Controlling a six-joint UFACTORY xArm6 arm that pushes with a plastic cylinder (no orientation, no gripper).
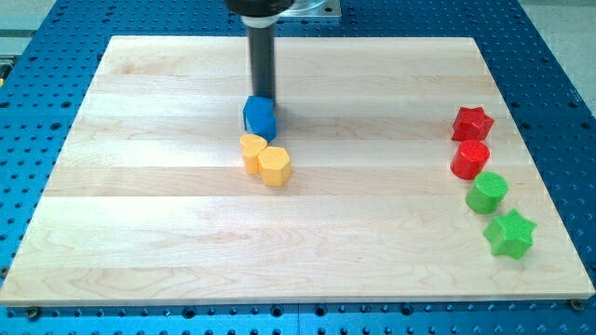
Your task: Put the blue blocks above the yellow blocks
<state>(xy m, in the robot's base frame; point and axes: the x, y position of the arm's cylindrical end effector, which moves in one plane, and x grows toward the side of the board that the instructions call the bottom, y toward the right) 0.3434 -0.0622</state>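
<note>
Blue block [260, 117], one of two blue ones pressed together, sits a little toward the view's left of the middle of the surface [168, 214], in its upper half, and its shape reads as a chunky cube seen corner-on, though the edges are soft and I cannot be sure. My tip [263, 97] comes down right behind it, at the block's upper edge, apparently touching it; the very end of the rod is partly masked by the block, so real contact cannot be confirmed. The tool is a plain dark rod with nothing to open or close, and it grips nothing. Its upper part is cut off by the view's top, where only a slice of the dark mount shows.

Just below the blue blocks lie two yellow blocks pressed together: a yellow block [251, 152] toward the view's left, orange-tinted and partly hidden by its neighbour, so its outline is hard to name, and a yellow hexagonal block [275, 166] in front of it. A blue block looks to touch the upper yellow one.

Well apart, near the view's right edge, four blocks run in a slanting column: a red star [472, 122] at the top, a red cylinder [470, 159] beneath it, a green cylinder [487, 193], then a green star [509, 233] lowest. Count: two blue, two yellow, two red, two green.
</note>
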